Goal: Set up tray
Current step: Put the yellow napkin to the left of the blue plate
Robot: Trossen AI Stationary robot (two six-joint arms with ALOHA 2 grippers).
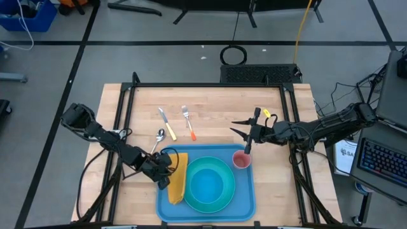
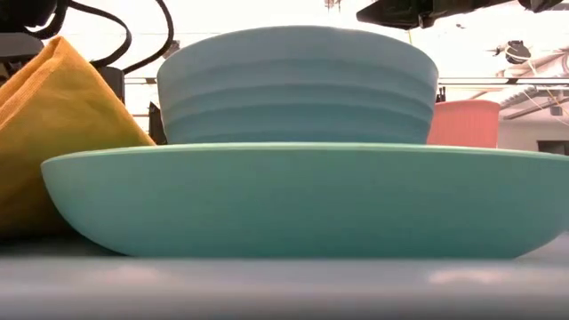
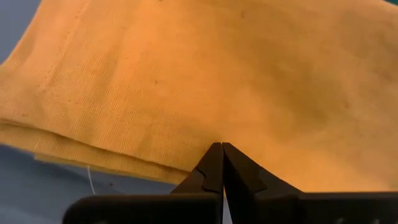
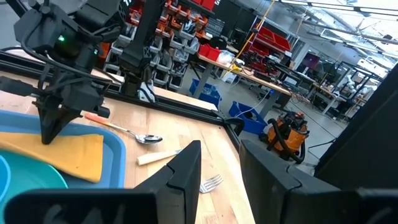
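The light-blue tray [image 1: 245, 194] lies at the table's near middle. On it stand a turquoise plate [image 1: 222, 191] with a blue bowl [image 1: 206, 186] in it, a pink cup [image 1: 241, 159] at the far right corner, and a folded yellow napkin [image 1: 179, 179] along its left side. My left gripper [image 1: 166, 175] is shut, at the napkin's left edge. My right gripper [image 1: 240, 130] is open and empty, in the air just beyond the cup. In the low view the bowl [image 2: 298, 84] sits in the plate [image 2: 293, 200], with the napkin [image 2: 53, 133] at the left and the cup [image 2: 467, 123] behind. My left gripper has its shut fingertips [image 3: 221, 149] on the napkin's top layer [image 3: 205, 112], near the left long edge, where several layers show. The fingers come slanting down from the table's left. No cloth shows between them. The napkin rises to a peak on the tray.
A knife [image 1: 166, 123], a fork [image 1: 188, 122] and a spoon [image 1: 157, 138] lie on the bare wood beyond the tray's far left corner. The spoon [image 4: 140, 138] and fork [image 4: 208, 183] also show in the right wrist view. Black frame rails [image 1: 210, 85] border the table.
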